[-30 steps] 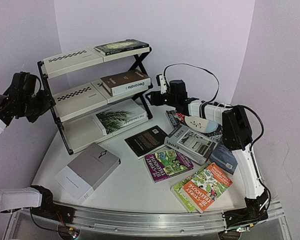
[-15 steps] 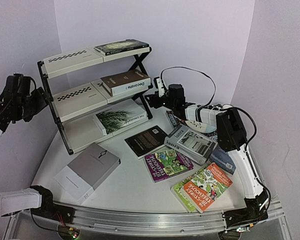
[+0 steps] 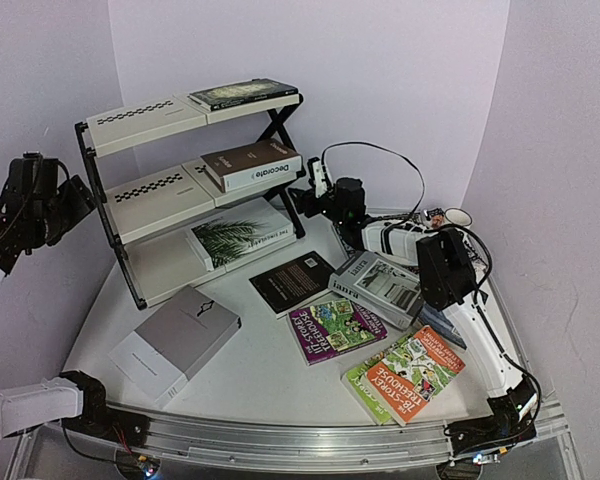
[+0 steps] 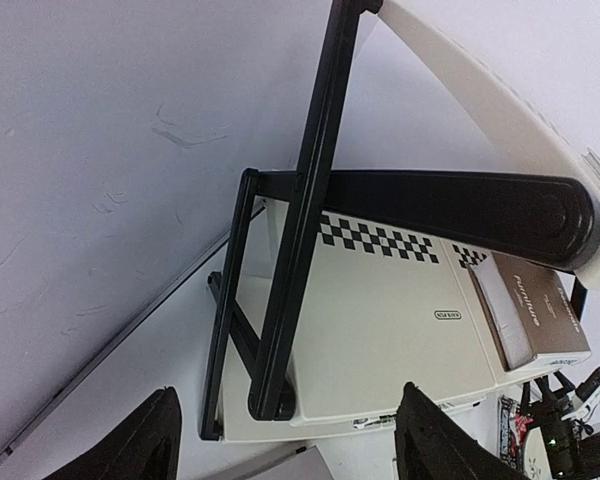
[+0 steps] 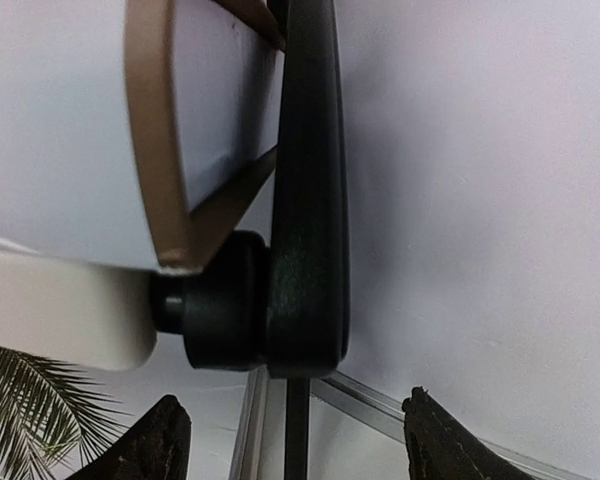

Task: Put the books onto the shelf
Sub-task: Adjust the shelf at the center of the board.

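The shelf (image 3: 150, 195) stands at the back left. It carries a black book (image 3: 242, 94) on top, the brown "Decorate" book (image 3: 252, 165) in the middle and a palm-leaf book (image 3: 238, 236) at the bottom. On the table lie a grey book (image 3: 177, 341), a black book (image 3: 293, 281), the grey "laura" book (image 3: 378, 287) and two illustrated paperbacks (image 3: 336, 328) (image 3: 405, 372). My right gripper (image 3: 308, 193) (image 5: 295, 398) is open and empty beside the shelf's right frame (image 5: 310, 200). My left gripper (image 3: 78, 197) (image 4: 288, 395) is open and empty off the shelf's left end (image 4: 380, 330).
A mug (image 3: 458, 216) stands at the back right behind my right arm. A dark blue book (image 3: 442, 335) lies partly under that arm. Walls close in behind and on both sides. A metal rail (image 3: 310, 440) runs along the near edge.
My right arm's elbow has swung left and its forearm drawn in, uncovering the mug behind it; its gripper stays by the shelf's right frame. My left arm has shifted slightly left.
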Robot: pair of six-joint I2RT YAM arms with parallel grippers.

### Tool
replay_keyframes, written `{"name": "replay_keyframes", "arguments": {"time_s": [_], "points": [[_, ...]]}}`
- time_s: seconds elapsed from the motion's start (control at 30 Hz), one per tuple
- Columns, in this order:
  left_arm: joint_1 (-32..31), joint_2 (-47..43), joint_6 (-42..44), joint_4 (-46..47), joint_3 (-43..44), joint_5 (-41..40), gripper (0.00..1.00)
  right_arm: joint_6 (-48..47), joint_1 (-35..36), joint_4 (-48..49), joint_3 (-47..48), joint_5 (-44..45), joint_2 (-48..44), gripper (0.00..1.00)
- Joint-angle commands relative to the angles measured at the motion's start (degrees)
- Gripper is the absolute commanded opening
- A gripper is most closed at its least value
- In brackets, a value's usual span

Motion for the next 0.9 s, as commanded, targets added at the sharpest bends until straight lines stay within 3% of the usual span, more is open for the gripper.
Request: {"name": "replay_keyframes", "arguments": {"time_s": [0.0,0.17,0.3,0.5,0.63,0.73,0.87], "points": [[0.11,-0.97,0.04,2.72,-0.41,-3.37,0.74,-0.46,-0.14,8.22,5.2,0.04,1.42,0.71],[0.08,-0.94,-0.17,2.93,-0.9,-4.51,0.74,0.95,-0.13,9.94,7.21,-0.43,3.01,0.66],[0.12,-0.25,-0.2,3.04,-1.26,-4.48,0.74,2.8,-0.07,10.28,8.93,-0.99,4.37,0.54],[0.12,-0.23,-0.22,3.04,-1.43,-4.27,0.74,3.56,-0.09,11.03,10.24,-0.81,5.43,0.46],[0.13,0.1,-0.49,3.07,-1.78,-3.8,0.74,4.47,-0.05,11.84,9.64,-1.49,5.0,0.33],[0.08,0.41,-0.53,3.04,-2.05,-3.66,0.74,5.24,0.04,12.96,6.95,-2.41,3.28,0.18],[0.11,0.68,-0.93,3.04,-2.67,-3.59,0.74,6.67,0.0,15.82,1.5,-2.33,0.26,0.08]]}}
